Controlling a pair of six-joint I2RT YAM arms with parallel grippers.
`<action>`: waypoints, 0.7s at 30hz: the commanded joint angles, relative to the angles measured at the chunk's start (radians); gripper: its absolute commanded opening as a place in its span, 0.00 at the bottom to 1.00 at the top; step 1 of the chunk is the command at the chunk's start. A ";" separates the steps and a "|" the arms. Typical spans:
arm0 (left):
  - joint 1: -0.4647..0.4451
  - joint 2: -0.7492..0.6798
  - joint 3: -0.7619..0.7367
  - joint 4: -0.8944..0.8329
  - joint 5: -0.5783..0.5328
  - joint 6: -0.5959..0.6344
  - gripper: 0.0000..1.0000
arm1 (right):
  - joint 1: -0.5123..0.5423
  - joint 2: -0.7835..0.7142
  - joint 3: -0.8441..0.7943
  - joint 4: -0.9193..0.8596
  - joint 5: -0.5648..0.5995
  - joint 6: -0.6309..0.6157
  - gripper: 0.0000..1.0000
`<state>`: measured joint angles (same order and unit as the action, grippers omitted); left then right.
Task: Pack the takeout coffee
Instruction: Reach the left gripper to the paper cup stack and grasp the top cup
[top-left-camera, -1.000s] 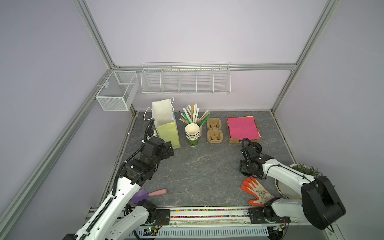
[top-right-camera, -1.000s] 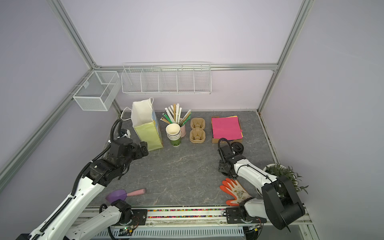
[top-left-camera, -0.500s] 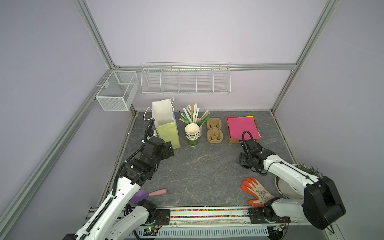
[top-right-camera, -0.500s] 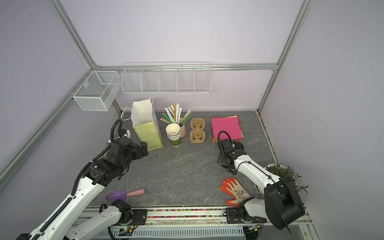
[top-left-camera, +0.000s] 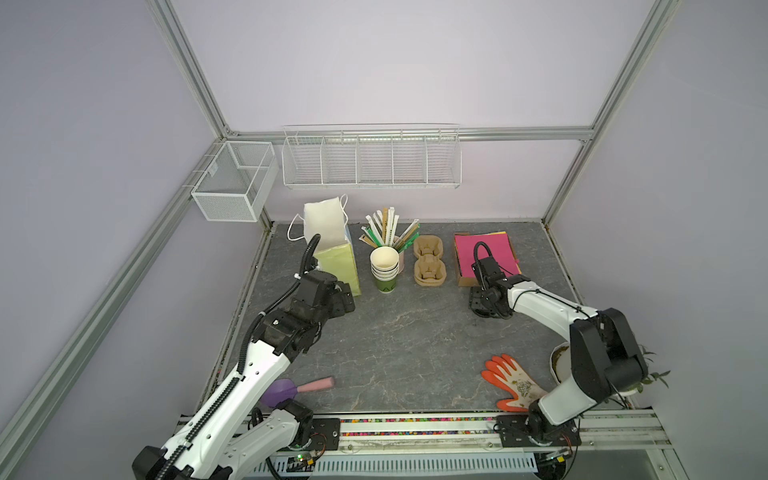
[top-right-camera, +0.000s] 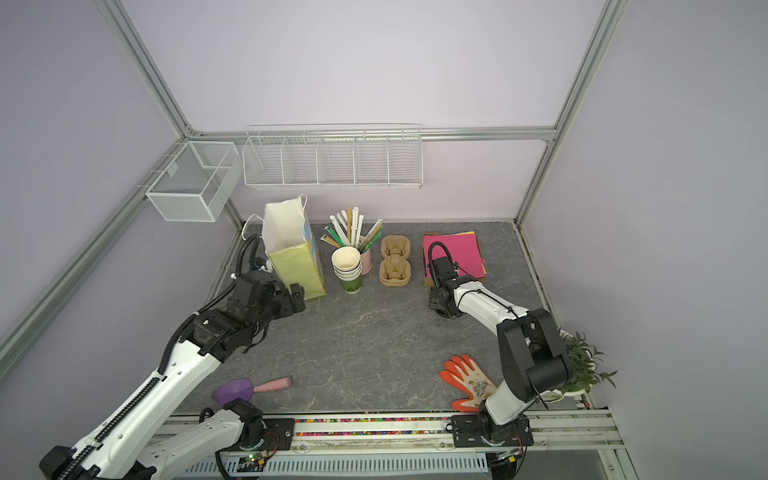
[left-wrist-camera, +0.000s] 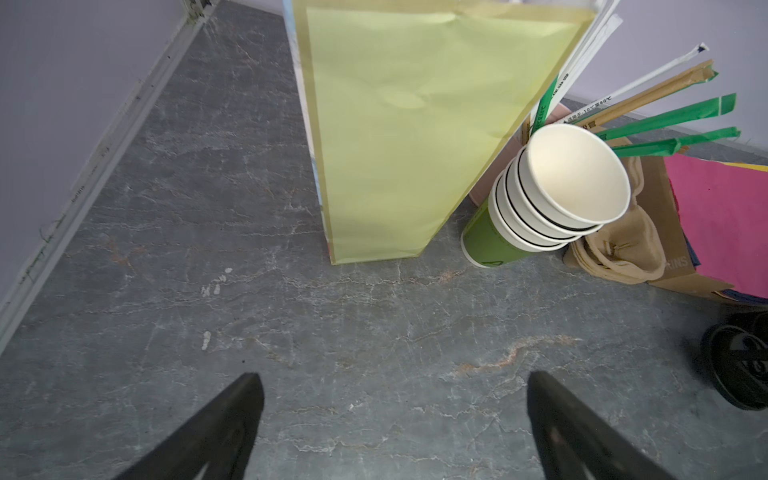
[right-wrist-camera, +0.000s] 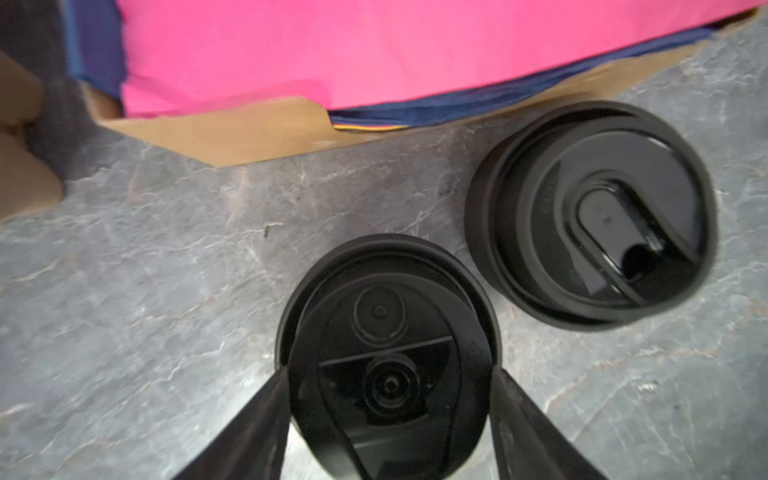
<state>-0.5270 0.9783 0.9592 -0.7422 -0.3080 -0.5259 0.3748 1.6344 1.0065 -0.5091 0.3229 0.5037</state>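
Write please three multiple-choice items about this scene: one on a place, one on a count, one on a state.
1. What stands between the green bag and the cup carriers?
A. an orange glove
B. the stack of paper cups
C. a purple scoop

2. How many black lids does the right wrist view show?
A. one
B. two
C. four

3. How are the fingers of the left gripper?
A. closed on the bag
B. closed on a straw
C. open, holding nothing

Key:
1 B: both top views show the stack between bag and carriers.
2 B: one lid sits between the fingers of the right gripper, one beside it.
3 C: the left wrist view shows the fingers wide apart over bare table.
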 joint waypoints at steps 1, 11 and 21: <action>-0.007 0.031 0.041 -0.002 0.041 -0.062 0.98 | -0.009 0.032 0.018 0.012 -0.010 -0.016 0.71; -0.074 0.201 0.217 -0.012 0.022 -0.123 0.95 | -0.019 0.018 0.027 0.007 -0.021 -0.013 0.71; -0.106 0.372 0.333 -0.019 -0.023 -0.160 0.87 | -0.014 -0.078 0.009 -0.016 -0.049 -0.003 0.71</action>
<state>-0.6266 1.3186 1.2549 -0.7391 -0.2985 -0.6548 0.3595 1.6146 1.0183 -0.5034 0.2901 0.4969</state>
